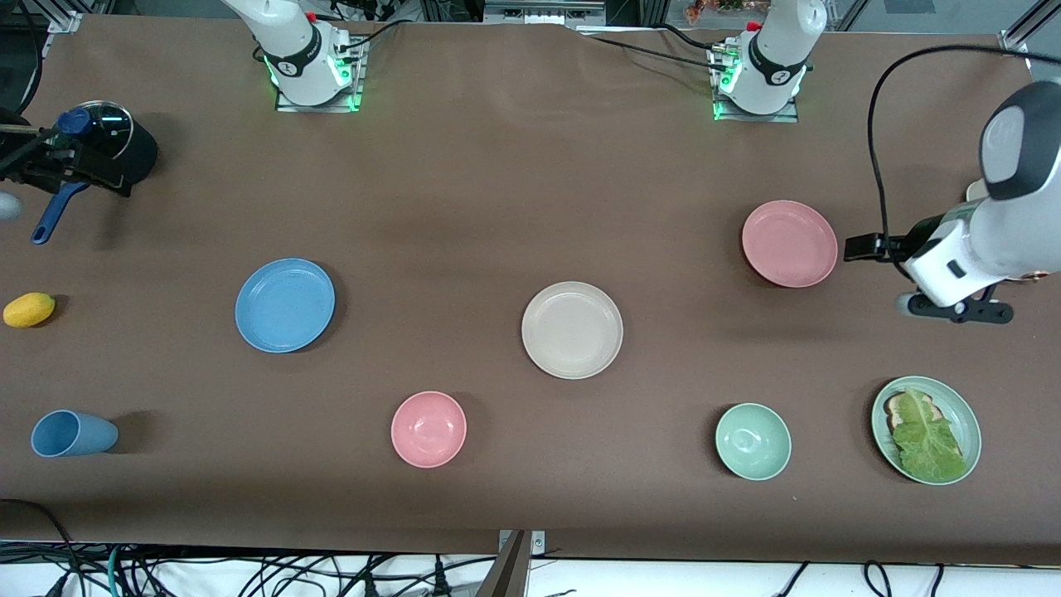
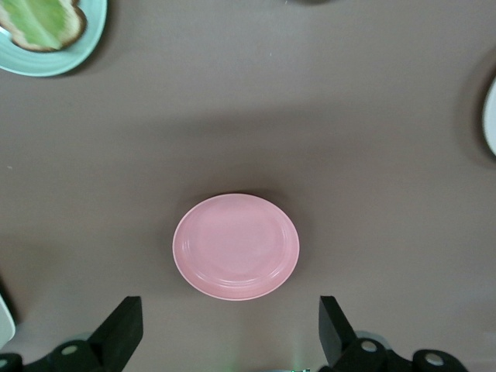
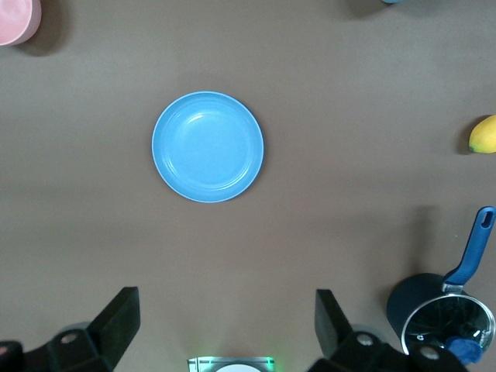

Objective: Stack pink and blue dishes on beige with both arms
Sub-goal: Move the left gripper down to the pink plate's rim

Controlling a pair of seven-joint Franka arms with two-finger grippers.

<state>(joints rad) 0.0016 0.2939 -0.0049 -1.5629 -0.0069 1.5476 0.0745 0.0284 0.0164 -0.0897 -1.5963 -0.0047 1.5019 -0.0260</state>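
Note:
The pink plate (image 1: 789, 243) lies toward the left arm's end of the table. It shows whole in the left wrist view (image 2: 235, 246), just ahead of my open, empty left gripper (image 2: 231, 333), which hangs high up beside it (image 1: 960, 312). The blue plate (image 1: 284, 304) lies toward the right arm's end and shows ahead of the open, empty right gripper (image 3: 226, 329) as a full disc (image 3: 208, 146). My right gripper (image 1: 62, 166) hangs at the table's end over the dark pot. The beige plate (image 1: 572, 329) sits bare between the two plates, nearer the front camera. Only its rim (image 2: 491, 116) shows in the left wrist view.
A dark pot (image 1: 124, 145) with glass lid and blue handle and a yellow fruit (image 1: 29, 309) sit at the right arm's end. Along the front edge stand a blue cup (image 1: 73, 433), a pink bowl (image 1: 428, 429), a green bowl (image 1: 753, 441) and a green plate (image 1: 959, 406) with lettuce.

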